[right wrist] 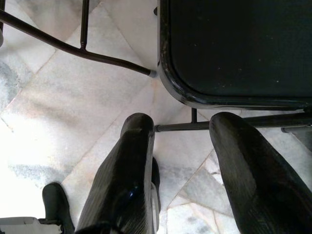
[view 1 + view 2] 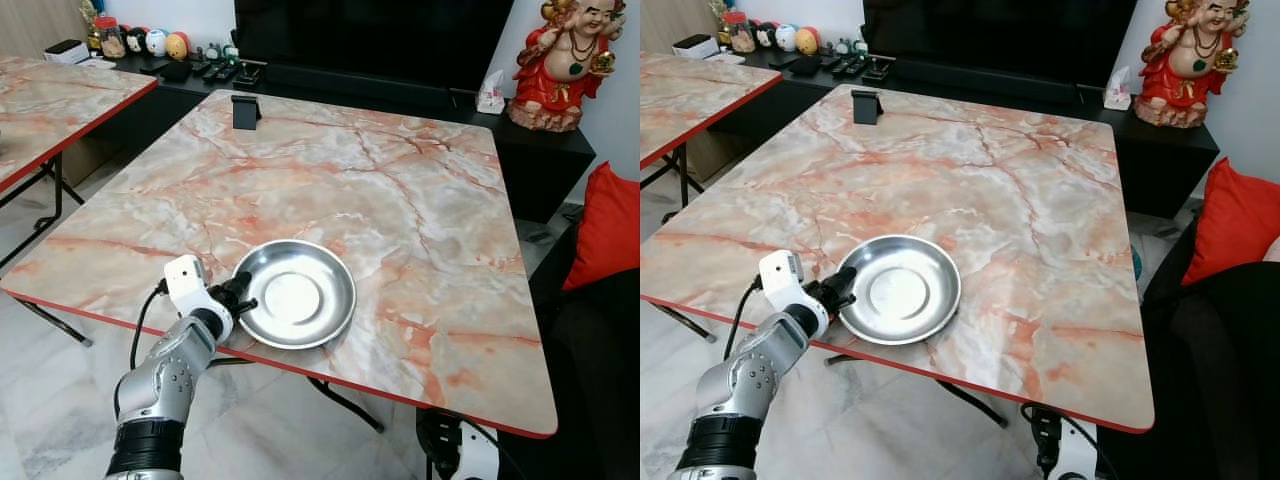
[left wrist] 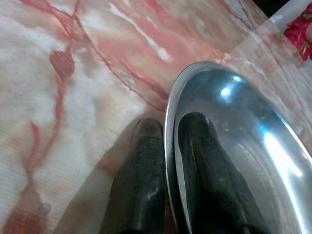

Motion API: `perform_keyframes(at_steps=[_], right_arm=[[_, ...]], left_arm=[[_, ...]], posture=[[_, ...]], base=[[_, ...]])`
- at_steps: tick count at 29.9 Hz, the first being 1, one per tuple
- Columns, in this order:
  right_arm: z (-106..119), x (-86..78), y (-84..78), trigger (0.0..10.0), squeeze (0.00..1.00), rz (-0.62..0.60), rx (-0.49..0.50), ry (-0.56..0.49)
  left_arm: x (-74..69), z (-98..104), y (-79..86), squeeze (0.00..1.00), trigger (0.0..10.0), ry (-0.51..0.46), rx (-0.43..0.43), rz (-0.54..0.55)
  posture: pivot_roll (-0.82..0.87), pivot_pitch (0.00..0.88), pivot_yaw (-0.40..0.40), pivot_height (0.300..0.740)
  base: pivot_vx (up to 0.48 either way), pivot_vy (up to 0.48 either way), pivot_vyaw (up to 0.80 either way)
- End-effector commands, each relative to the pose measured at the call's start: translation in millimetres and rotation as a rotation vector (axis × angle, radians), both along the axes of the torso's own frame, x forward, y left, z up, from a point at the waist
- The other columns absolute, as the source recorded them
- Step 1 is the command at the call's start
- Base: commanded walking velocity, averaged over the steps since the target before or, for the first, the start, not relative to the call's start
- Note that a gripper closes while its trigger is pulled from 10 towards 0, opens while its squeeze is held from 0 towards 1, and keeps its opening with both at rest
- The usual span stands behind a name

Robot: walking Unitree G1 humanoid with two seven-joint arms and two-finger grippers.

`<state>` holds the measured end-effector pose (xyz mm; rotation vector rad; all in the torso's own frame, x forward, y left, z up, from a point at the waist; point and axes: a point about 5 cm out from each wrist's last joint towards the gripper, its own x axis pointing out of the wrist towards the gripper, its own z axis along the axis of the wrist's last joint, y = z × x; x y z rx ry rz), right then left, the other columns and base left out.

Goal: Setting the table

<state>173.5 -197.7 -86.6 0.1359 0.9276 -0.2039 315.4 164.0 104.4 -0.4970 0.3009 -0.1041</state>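
A wide marble-patterned bench (image 2: 380, 190) with a red edge takes up most of the scene, and a second bench (image 2: 50, 100) of the same pattern stands off to the robot's left. Behind them runs a long black cabinet (image 2: 545, 150), with a large dark screen (image 2: 370, 35) above it. On the cabinet's right end stands a red and gold laughing statue (image 2: 565, 65), with a small tissue pack (image 2: 491, 93) just beside it; any print on the pack is too small to read. A red cushion (image 2: 608, 230) lies at the right edge.

On the near left part of the bench sits a round metal plate (image 2: 297, 293), shiny and bare. The left gripper (image 2: 243, 297) meets its rim on the robot's left side. In the left wrist view its two black fingers (image 3: 141, 180) are narrow and straddle the plate's rim, one outside the lip on the bench side, the other inside the bowl.

A small black phone stand (image 2: 245, 110) sits upright near the far edge of the bench, well apart from the plate.

The right gripper (image 1: 180, 165) hangs low over the tiled floor (image 1: 73, 97) beside a dark chair seat (image 1: 234, 48), its fingers spread wide and holding nothing.

No writing or brand is legible anywhere.
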Motion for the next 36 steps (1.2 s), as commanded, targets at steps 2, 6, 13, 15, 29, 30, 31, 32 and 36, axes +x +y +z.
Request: perform_keyframes(at_steps=[2, 6, 13, 15, 29, 30, 31, 32, 36], right_arm=[[-0.3, -0.8, -1.7, 10.0, 0.0, -0.004, -0.001, 0.009], [-0.3, -0.8, -1.7, 10.0, 0.0, -0.004, -0.001, 0.009], [-0.2, -0.6, -1.5, 10.0, 0.0, -0.003, 0.0, 0.009], [-0.2, -0.6, -1.5, 10.0, 0.0, -0.003, 0.0, 0.008], [0.1, -0.2, -1.8, 10.0, 0.0, -0.003, -0.002, 0.004], [0.1, -0.1, -1.8, 10.0, 0.0, -0.003, -0.003, 0.004], [0.2, -0.1, -1.9, 10.0, 0.0, -0.004, -0.004, 0.002], [0.3, 0.0, -2.0, 10.0, 0.0, -0.005, -0.006, 0.001], [0.5, 0.4, -2.3, 10.0, 0.0, -0.015, -0.008, -0.003]], left_arm=[[1.3, 1.7, -1.5, 0.6, 10.0, -0.005, 0.024, 0.007], [2.4, 3.4, -0.4, 0.57, 10.0, -0.012, 0.025, 0.02], [2.7, 6.3, 0.0, 0.79, 10.0, -0.028, 0.036, 0.02], [3.4, 9.0, 1.6, 0.74, 10.0, -0.043, 0.048, 0.03], [-0.8, 64.8, 4.1, 0.0, 10.0, -0.449, 0.181, 0.027], [-2.5, 65.8, 1.2, 0.0, 10.0, -0.476, 0.233, 0.006], [-4.7, 64.7, -3.9, 0.0, 10.0, -0.501, 0.316, -0.031], [-6.4, 63.6, -7.7, 0.0, 10.0, -0.518, 0.373, -0.059], [-12.5, 53.9, -19.8, 0.0, 10.0, -0.556, 0.52, -0.126]], posture=[[0.06, 0.0, -0.055, 0.74], [0.06, 0.0, -0.055, 0.74], [0.06, 0.0, -0.055, 0.74], [0.06, 0.0, -0.055, 0.74], [0.06, 0.0, -0.056, 0.74], [0.06, 0.0, -0.056, 0.74], [0.06, 0.0, -0.056, 0.74], [0.06, 0.0, -0.056, 0.74], [0.06, 0.0, -0.056, 0.74]], base=[[0.0, 0.0, 0.0], [0.0, 0.0, 0.0], [0.0, 0.0, 0.0], [0.0, 0.0, 0.0], [0.0, 0.0, 0.0], [0.0, 0.0, 0.0], [0.0, 0.0, 0.0], [0.0, 0.0, 0.0], [0.0, 0.0, 0.0]])
